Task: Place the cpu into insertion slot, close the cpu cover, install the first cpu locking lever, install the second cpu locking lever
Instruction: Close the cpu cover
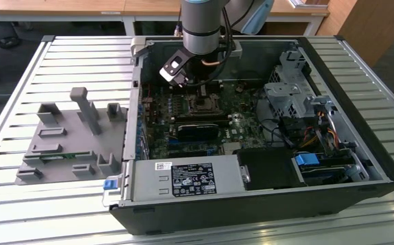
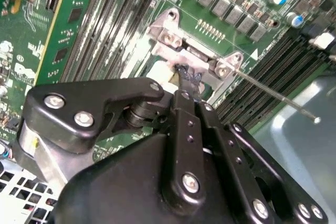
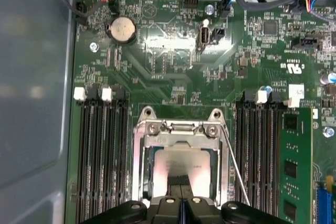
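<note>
The arm reaches down into an open computer case (image 1: pixel 377 168) that lies on a slatted metal surface (image 1: pixel 20 214), with a grey moulded fixture tray (image 1: pixel 64 145) beside the case at the exterior view's left. The pincer (image 1: pixel 200 92) hangs low over the motherboard (image 1: pixel 241 127), directly above the insertion slot (image 1: pixel 202 105). In the first wrist view the cpu (image 3: pixel 184 160) sits in the slot, its pale metal face showing through the window of the cpu cover (image 3: pixel 143 166), whose silvery frame surrounds it on the sides that can be seen. The pincer (image 3: pixel 180 182) is clenched, its two dark fingers pressed together with nothing visible between them, and their tips lie over the cpu's face; whether they touch it cannot be told. In the second wrist view the pincer (image 2: pixel 186 80) ends just beside the hinge end of the cover. A thin locking lever (image 3: pixel 235 169) slants up away from the socket, unlatched, and shows in the second wrist view as a long rod (image 2: pixel 273 94). Rows of memory slots (image 3: pixel 102 156) flank the socket, and a coin cell (image 3: pixel 122 29) sits further up the board. A grey power supply box (image 1: pixel 183 179) fills the near edge of the case.
</note>
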`<control>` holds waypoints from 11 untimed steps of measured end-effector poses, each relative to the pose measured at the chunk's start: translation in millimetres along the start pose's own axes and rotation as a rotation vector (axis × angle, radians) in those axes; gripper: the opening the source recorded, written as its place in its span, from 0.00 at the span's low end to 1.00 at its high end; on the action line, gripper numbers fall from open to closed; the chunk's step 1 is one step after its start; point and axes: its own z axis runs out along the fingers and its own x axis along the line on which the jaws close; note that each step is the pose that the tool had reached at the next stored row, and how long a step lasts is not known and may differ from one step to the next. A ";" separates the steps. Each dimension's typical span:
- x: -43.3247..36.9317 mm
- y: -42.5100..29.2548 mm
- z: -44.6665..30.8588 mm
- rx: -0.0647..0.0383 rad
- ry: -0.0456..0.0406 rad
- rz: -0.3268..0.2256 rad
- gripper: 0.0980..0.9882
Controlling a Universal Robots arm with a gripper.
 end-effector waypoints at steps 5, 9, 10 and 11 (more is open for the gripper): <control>0.3 1.0 -1.2 -0.001 0.0025 0.000 0.01; 0.2 1.5 -11.0 -0.001 0.0018 0.000 0.01; 0.2 2.0 -12.5 0.000 0.0017 0.000 0.01; 0.3 3.7 -12.4 0.000 0.0020 0.000 0.01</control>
